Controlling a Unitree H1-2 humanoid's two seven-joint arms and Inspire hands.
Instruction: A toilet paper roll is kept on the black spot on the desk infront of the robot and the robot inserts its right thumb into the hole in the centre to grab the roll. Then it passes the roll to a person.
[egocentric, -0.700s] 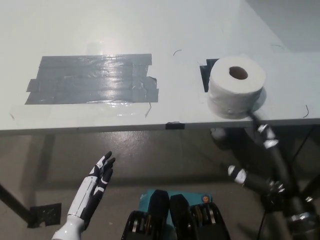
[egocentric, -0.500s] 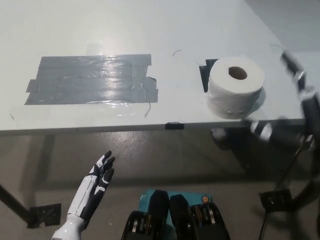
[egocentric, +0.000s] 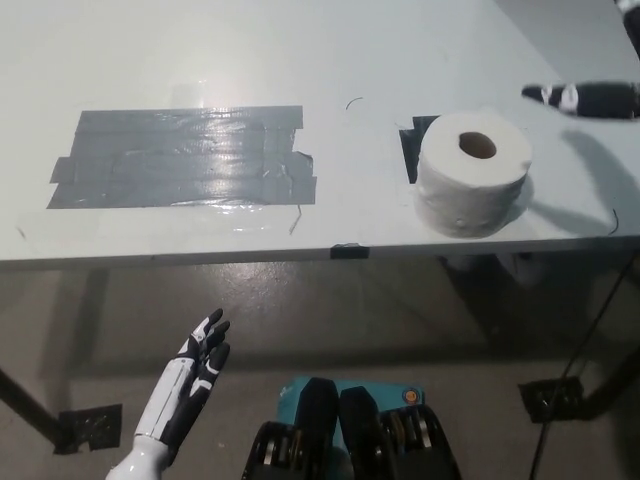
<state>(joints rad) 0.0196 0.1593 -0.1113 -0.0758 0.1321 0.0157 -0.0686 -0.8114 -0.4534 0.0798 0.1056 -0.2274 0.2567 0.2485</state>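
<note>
Presently the toilet paper roll (egocentric: 472, 172) stands ungrasped on the black spot (egocentric: 412, 148) at frame right, right hand (egocentric: 585, 98) hovering upper right, finger state indiscernible, left hand (egocentric: 192, 372) idle, fingers spread, lower left.

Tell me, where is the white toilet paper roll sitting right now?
In the head view, the white toilet paper roll stands hole-up near the desk's front edge on the right, beside a black tape mark.

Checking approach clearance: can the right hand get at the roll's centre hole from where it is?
Probably yes. The right hand hangs above the desk, right of the toilet paper roll, with nothing between them. The roll stands upright, hole facing up and uncovered.
</note>
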